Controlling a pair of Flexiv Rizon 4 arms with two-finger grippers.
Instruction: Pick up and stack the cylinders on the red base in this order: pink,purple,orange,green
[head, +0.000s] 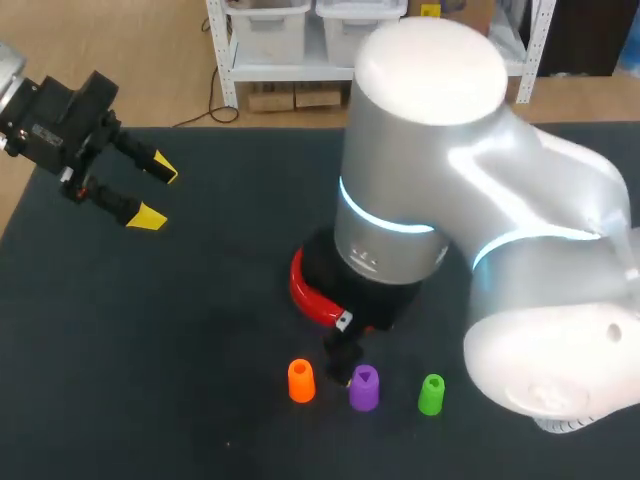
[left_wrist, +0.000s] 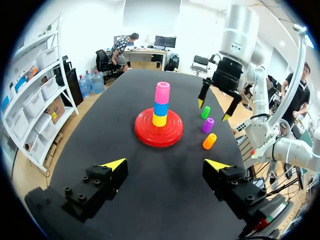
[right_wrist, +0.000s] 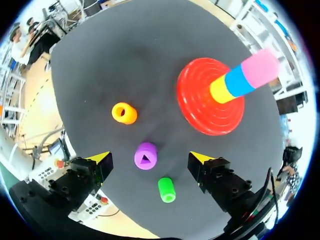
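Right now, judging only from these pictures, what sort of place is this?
Probably a robotics lab test bench: two robot arms, the left gripper and right gripper both open, hang over a dark table holding a red base and coloured cylinders.

The desk has a dark, flat top; past its far edge lies a light brown floor; a white shelf with pale bins stands there; the walls are white and bright.
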